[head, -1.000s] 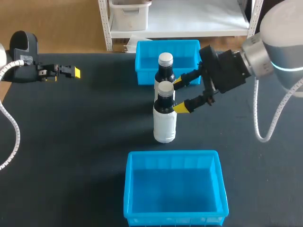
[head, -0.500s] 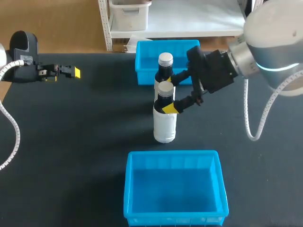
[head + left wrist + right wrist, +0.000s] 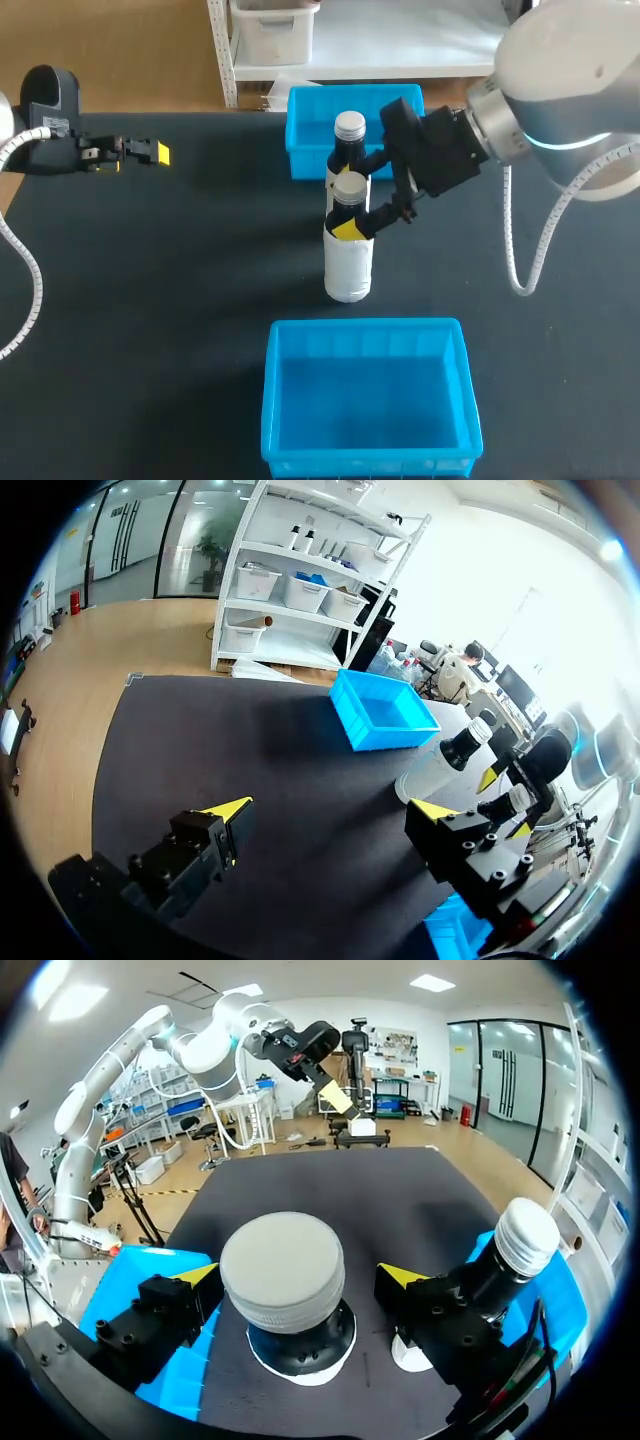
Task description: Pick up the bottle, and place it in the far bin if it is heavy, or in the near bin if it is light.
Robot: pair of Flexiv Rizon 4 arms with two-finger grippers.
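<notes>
Between the right fingers (image 3: 197, 1273) stands a cylindrical white bottle (image 3: 282, 1270), round-capped.

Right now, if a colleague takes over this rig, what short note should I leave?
Left gripper: jaws open, empty, at the left of the black table.
Right gripper: jaws open, straddling the dark neck of the nearer grey-capped white bottle, upright between the blue plastic far bin and near bin.
A twin bottle stands behind.
Not yet grasped. To do: close, lift, weigh, bin it.

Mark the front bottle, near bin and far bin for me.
front bottle (image 3: 348, 262), head view, white body.
near bin (image 3: 365, 326), head view, far rim.
far bin (image 3: 305, 130), head view, left side.
</notes>
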